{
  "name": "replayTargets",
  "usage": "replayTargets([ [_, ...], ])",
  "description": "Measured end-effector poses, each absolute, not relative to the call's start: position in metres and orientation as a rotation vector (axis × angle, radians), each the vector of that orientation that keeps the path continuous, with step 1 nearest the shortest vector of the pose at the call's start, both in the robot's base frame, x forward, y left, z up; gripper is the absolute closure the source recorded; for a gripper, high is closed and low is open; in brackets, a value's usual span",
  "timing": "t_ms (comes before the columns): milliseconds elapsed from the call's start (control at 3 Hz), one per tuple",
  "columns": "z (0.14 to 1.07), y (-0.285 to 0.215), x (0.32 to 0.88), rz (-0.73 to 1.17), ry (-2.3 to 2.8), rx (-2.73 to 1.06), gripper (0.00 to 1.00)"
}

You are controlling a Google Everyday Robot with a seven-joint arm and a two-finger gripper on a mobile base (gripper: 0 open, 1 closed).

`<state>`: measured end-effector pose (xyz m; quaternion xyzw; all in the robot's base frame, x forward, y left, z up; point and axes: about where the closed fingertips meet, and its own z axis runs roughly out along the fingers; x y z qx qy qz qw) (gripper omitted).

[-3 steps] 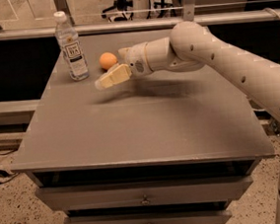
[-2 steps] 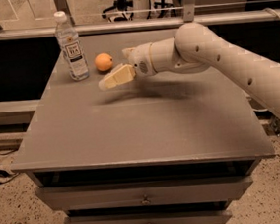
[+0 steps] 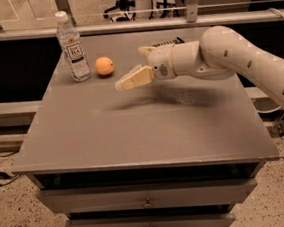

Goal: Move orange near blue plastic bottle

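One orange beside bottle; gripper (spread) hovers near both.

Bottle clear plastic; orange matt-skinned; table matt grey — end effector smooth cream plastic, above table.

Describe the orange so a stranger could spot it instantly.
On the grey table, look at the far left corner, where a clear bottle stands. The orange sits just right of it, left of the open gripper: the only small round orange thing.
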<state>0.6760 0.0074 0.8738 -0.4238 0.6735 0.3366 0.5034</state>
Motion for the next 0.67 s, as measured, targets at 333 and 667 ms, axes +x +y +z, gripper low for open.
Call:
replayTargets([
  [333,0.891,-0.040,0.662,0.763,1.541,-1.014,0.00],
  [667,0.892,-0.051,0.660,0.742,1.531,-1.014,0.00],
])
